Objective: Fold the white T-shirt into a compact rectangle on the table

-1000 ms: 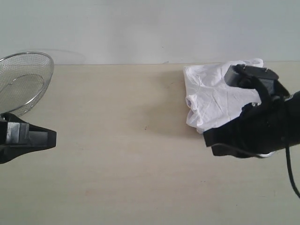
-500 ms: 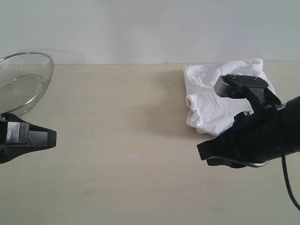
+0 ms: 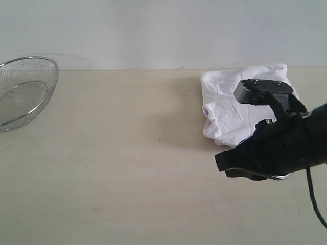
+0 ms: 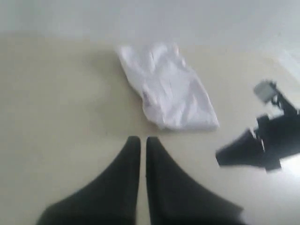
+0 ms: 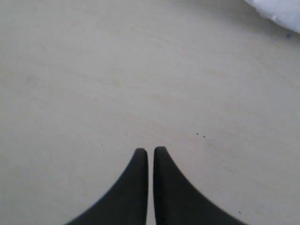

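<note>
The white T-shirt [image 3: 230, 107] lies as a folded, crumpled bundle on the table [image 3: 127, 168] at the back right. It also shows in the left wrist view [image 4: 171, 96], and a corner of it shows in the right wrist view [image 5: 281, 11]. My right gripper [image 3: 220, 162] hovers just in front of the bundle, shut and empty, with its tips [image 5: 150, 151] over bare tabletop. My left gripper [image 4: 143, 139] is shut with nothing in it and points at the shirt from a distance. It does not appear in the exterior view.
A round wire-mesh basket [image 3: 23, 92] stands at the back left edge of the table. The right arm's black body [image 4: 262, 145] sits beside the shirt. A pale wall runs behind the table.
The left gripper, at the left edge half a second ago, has gone out of the exterior view. The right gripper has drawn back from the shirt toward the front and slightly left.
</note>
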Robot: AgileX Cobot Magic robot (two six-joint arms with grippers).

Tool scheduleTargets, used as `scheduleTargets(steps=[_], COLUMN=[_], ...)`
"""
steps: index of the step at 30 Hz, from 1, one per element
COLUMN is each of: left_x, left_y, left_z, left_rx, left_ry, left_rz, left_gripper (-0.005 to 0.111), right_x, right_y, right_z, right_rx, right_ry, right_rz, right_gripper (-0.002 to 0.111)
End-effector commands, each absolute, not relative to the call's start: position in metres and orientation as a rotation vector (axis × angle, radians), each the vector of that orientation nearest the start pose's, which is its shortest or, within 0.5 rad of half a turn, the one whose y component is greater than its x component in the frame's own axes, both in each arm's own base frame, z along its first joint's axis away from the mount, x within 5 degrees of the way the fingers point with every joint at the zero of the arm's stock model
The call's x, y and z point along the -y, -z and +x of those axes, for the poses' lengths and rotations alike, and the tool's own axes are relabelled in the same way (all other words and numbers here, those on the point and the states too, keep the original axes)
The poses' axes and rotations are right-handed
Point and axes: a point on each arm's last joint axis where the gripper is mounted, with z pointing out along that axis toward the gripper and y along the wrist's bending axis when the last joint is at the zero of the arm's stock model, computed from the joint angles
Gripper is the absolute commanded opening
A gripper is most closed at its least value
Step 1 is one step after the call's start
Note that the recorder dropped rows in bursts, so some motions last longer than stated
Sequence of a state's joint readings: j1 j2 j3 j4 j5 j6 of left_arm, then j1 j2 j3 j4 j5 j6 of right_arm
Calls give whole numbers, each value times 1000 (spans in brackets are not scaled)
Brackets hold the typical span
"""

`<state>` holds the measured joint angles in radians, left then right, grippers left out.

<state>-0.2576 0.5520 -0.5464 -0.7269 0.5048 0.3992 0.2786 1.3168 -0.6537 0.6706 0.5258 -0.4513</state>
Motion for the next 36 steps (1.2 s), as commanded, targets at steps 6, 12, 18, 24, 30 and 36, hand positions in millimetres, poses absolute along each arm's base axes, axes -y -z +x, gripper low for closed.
scheduleTargets(steps=[6,12,18,24,30,36], left_x=[13,5,-1,-9,-7,-3], left_y=[-321,-285,-256,-221,-218,-214], left_z=[48,36,47,55,55,56], left_rx=[-1390,-1324,-1366,-1383,-1417,-1471], left_ry=[227,122,82,34,37,31], left_rz=[64,-28,-111,-198,-167,-109], left_gripper=[4,4,4,4,4,4], right_x=[-92,-92,-91,-92,-92,-91], right_y=[-216,-217,-218,-218,-218,-218], right_z=[217,217,217,217,218,218], right_rx=[-2573,-2571,-2564,-2564,-2564,-2560], right_ry=[-573,-572,-570,-573,-573,-571], right_rz=[-281,-280,-281,-276,-276,-272], right_gripper=[0,0,0,0,0,0])
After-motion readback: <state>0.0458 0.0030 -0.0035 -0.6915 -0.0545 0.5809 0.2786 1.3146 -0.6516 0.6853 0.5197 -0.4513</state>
